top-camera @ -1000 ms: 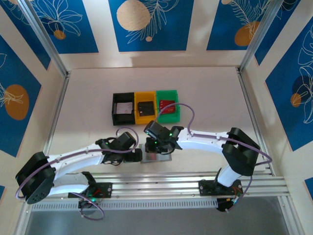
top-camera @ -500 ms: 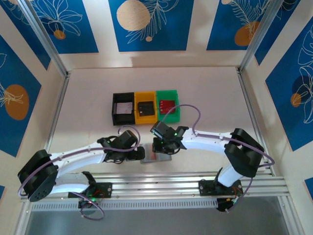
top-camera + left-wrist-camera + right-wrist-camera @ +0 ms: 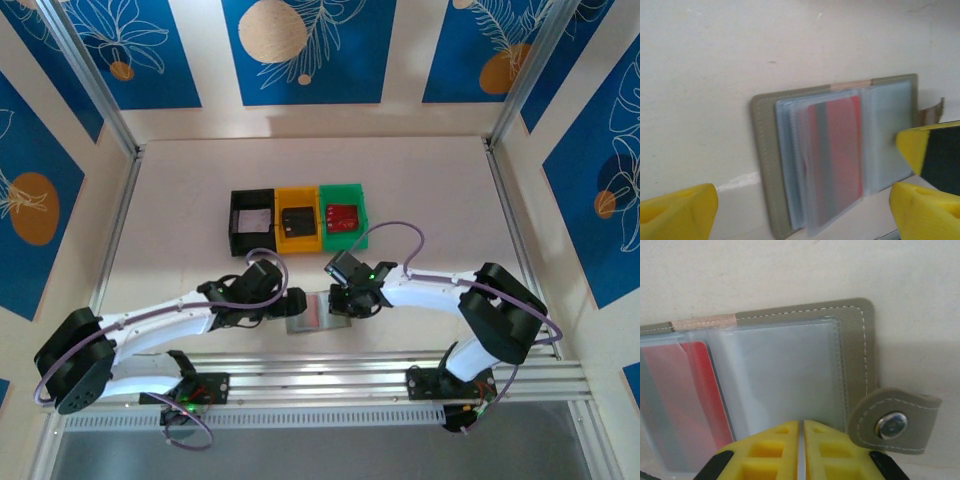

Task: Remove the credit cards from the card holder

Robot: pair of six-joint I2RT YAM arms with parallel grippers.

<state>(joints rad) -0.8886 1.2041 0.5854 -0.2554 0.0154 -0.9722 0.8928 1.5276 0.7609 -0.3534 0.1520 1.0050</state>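
The card holder (image 3: 312, 313) lies open on the table near the front edge, between both grippers. It (image 3: 765, 165) is grey with pale blue clear sleeves, and a red card (image 3: 840, 155) sits in a sleeve that stands half lifted. My left gripper (image 3: 802, 200) is open, its yellow fingers (image 3: 677, 210) straddling the holder's near edge. My right gripper (image 3: 801, 440) is shut, its tips over the card holder's (image 3: 852, 365) empty right sleeve, beside the snap tab (image 3: 895, 422). The red card (image 3: 695, 400) lies left of it.
Three small bins stand in a row behind: black (image 3: 238, 225), yellow (image 3: 298, 240) and green (image 3: 342, 238), each with a card inside. The metal rail (image 3: 330, 375) runs just in front of the holder. Open table lies to the left and right.
My right gripper has slid right across the holder to its right panel. My left gripper has edged right toward the holder. More of the holder now shows between them.
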